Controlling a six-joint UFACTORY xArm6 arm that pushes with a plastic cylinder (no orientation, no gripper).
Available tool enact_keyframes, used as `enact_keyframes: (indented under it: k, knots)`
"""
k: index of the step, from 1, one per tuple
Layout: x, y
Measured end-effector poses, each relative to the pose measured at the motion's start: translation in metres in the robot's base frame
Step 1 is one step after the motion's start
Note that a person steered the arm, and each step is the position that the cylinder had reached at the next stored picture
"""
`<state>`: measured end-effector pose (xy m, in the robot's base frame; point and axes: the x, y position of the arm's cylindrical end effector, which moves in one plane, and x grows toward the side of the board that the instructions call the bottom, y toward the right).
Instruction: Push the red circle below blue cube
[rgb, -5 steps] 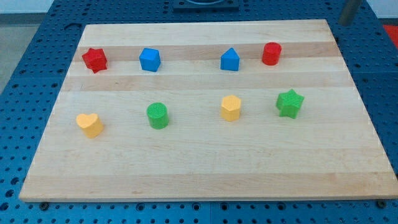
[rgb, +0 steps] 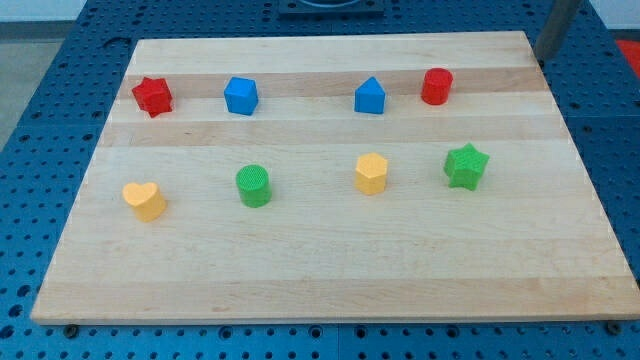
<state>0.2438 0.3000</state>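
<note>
Scanning from the frame's left, the blue plastic cube (rgb: 241, 96) sits in the upper row, right of a red star block (rgb: 153, 96). Below it lies a green cylinder (rgb: 253, 186), and that is the likely trouble: a red circle pushed too low could knock it. Further right, a blue pointed block (rgb: 370, 96) stands squarely between the cube and the red plastic circle (rgb: 436, 86), so a straight sweep leftward would likely shove it along. My tip (rgb: 545, 56) hovers at the upper right corner, off the pale wooden worktop (rgb: 330, 270), well apart from the circle, up and to its right. No gripper exists here, only the bare rod.
</note>
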Motion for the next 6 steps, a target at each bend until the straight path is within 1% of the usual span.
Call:
enact_keyframes:
  k: [2, 4, 5, 6]
  knots:
    - [0.01, -0.065]
    - [0.051, -0.081]
    - [0.058, -0.093]
    - [0.038, -0.093]
